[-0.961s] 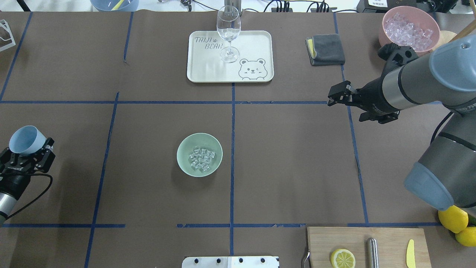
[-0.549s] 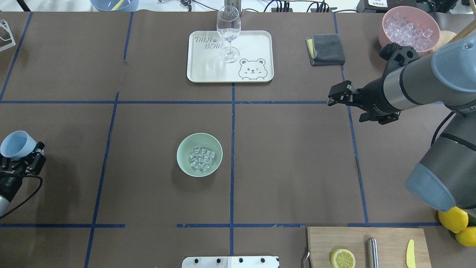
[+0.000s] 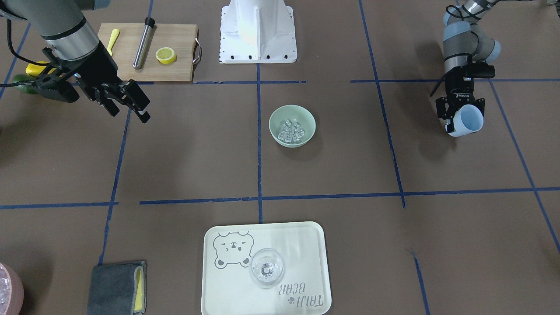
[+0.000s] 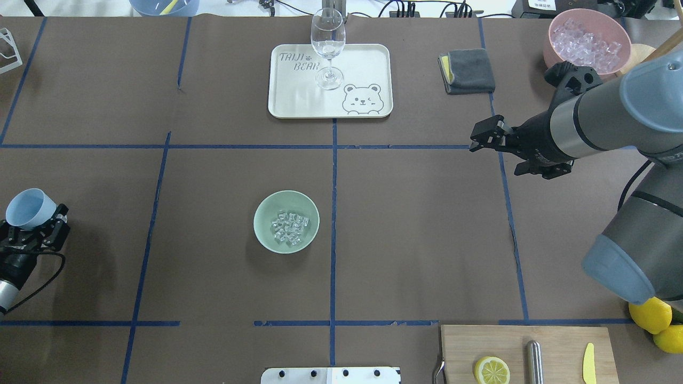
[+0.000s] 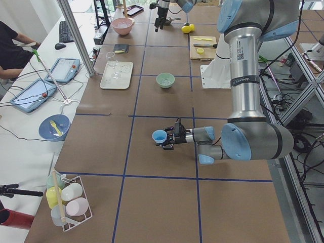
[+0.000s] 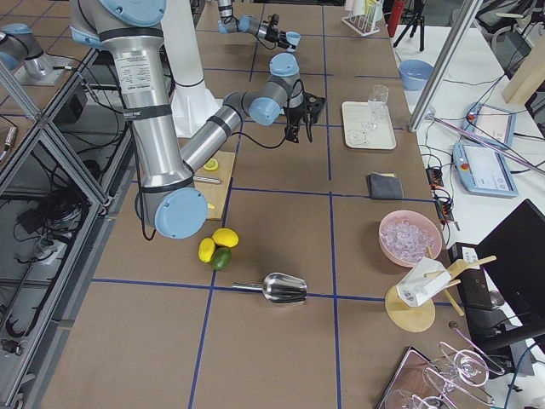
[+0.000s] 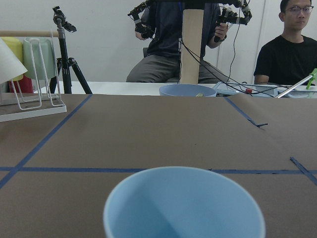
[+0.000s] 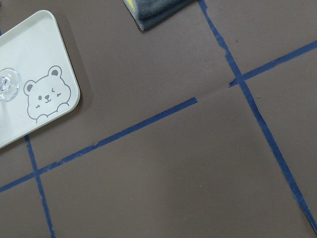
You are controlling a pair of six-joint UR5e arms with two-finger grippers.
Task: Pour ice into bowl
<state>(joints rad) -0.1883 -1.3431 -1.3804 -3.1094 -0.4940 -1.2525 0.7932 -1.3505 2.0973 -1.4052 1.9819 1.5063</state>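
Worktop (image 4: pixel 427 240): matt brown paper cover, faint creases; blue tape lines (image 4: pixel 333 176), edges ragged
Bowl (image 4: pixel 258 213): smooth, matt, plastic look
Ice (image 4: pixel 288 228) inside Bowl: clear, glassy, glinting
Tray (image 4: pixel 363 58) beyond Bowl: smooth cream plastic, soft sheen
Wine glass (image 4: pixel 327 40): clear glass
Cloth (image 4: pixel 469 70): grey, soft nap
Board (image 4: pixel 560 341): pale bare wood
Rod (image 4: pixel 534 362): brushed metal
Blue cup (image 4: pixel 29 205): matt plastic

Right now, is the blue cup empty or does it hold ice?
Empty: the cup's inside shows bare blue in the wrist and overhead views. The ice lies in the bowl.
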